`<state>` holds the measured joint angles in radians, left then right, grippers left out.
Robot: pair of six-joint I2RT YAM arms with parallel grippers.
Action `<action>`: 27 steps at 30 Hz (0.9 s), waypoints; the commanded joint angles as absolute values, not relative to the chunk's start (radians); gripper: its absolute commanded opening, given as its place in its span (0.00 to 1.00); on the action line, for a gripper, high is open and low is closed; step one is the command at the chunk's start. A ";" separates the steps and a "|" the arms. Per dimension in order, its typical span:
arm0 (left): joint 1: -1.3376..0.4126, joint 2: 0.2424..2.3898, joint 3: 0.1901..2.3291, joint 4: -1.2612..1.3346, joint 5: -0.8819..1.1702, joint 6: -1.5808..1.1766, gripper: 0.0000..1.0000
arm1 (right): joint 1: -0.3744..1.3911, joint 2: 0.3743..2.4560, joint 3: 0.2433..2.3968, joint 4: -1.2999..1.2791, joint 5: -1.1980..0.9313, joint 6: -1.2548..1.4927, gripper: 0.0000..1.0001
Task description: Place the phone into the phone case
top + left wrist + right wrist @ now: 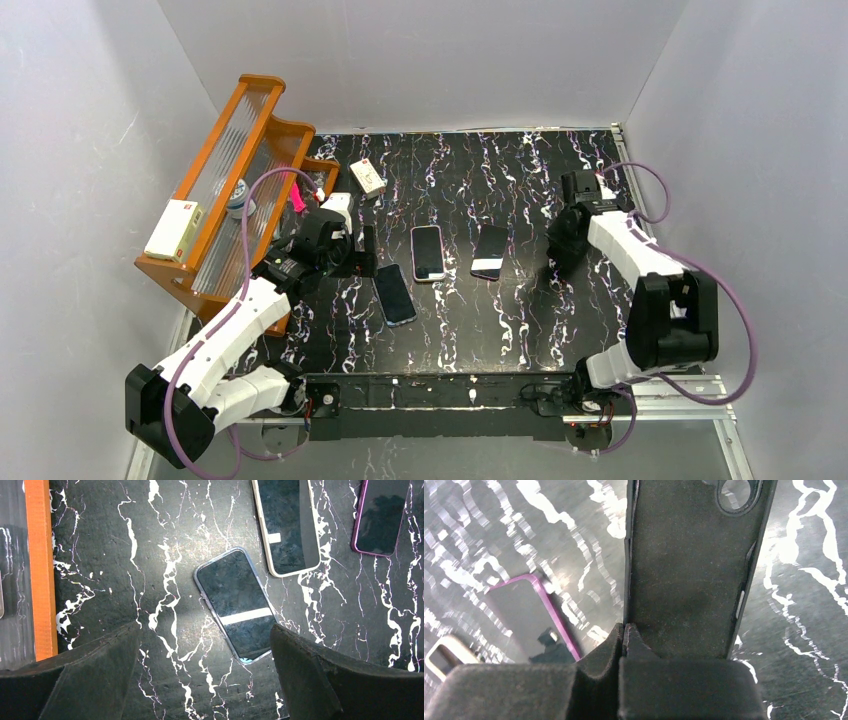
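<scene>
1. The right claw (624, 632) is clamped on the black case (684, 575), at the right of the top view.
2. The left claw (205, 635) is spread apart over the phone (235, 605), which lies flat on the worktop (115, 555), left of centre.

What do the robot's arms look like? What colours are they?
The left arm and the right arm both have smooth white shells with chunky black joints. A thin purple cable loops along each one. The end effector fingers are dark and wedge-shaped, and they look rough, a bit like felt.
</scene>
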<state>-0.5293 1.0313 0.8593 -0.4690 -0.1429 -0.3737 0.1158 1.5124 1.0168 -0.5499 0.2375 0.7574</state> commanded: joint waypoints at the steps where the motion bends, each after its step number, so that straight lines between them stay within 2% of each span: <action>1: -0.526 1.008 0.863 -0.480 -0.174 -0.364 0.98 | 0.234 1.424 0.997 -0.586 0.190 0.719 0.01; 7: -0.526 1.005 0.862 -0.479 -0.179 -0.367 0.98 | 0.481 1.393 0.957 -0.622 0.138 0.745 0.01; 12: -0.526 1.014 0.865 -0.481 -0.178 -0.364 0.98 | 0.668 1.360 0.890 -0.558 0.042 0.750 0.01; 17: -0.526 1.001 0.865 -0.486 -0.210 -0.362 0.98 | 0.854 1.384 0.857 -0.512 0.051 0.764 0.01; 27: -0.526 1.008 0.868 -0.491 -0.227 -0.357 0.98 | 1.021 1.469 0.849 -0.473 0.013 0.830 0.01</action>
<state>-0.5293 1.0298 0.8593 -0.4728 -0.1932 -0.3664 0.9764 1.4578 0.8558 -0.5014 0.0345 0.7818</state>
